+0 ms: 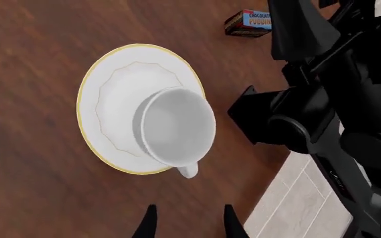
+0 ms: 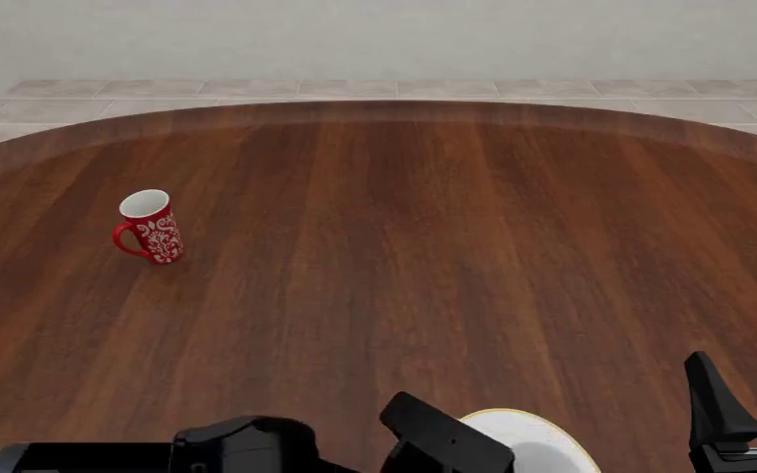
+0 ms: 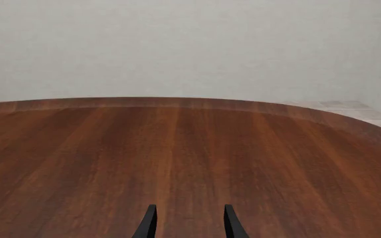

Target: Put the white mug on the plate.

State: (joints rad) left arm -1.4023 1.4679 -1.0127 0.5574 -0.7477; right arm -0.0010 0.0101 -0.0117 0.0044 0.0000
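Note:
In the left wrist view the white mug [image 1: 177,126] stands upright on the plate [image 1: 121,84], off-centre near the plate's golden rim, with its handle pointing toward my left gripper [image 1: 189,209]. That gripper is open and empty, above and apart from the mug. In the front view only part of the plate [image 2: 543,434] shows at the near edge, behind the left arm [image 2: 438,443], and the mug is hidden there. My right gripper [image 2: 747,372] is open and empty at the near right; it also shows in the right wrist view [image 3: 189,210] over bare table.
A red mug with a white floral pattern [image 2: 151,229] stands upright at the far left of the wooden table [image 2: 392,246]. A chocolate pudding box [image 1: 249,24] lies on the table beyond the plate. The right arm [image 1: 336,99] crosses the left wrist view beside the plate.

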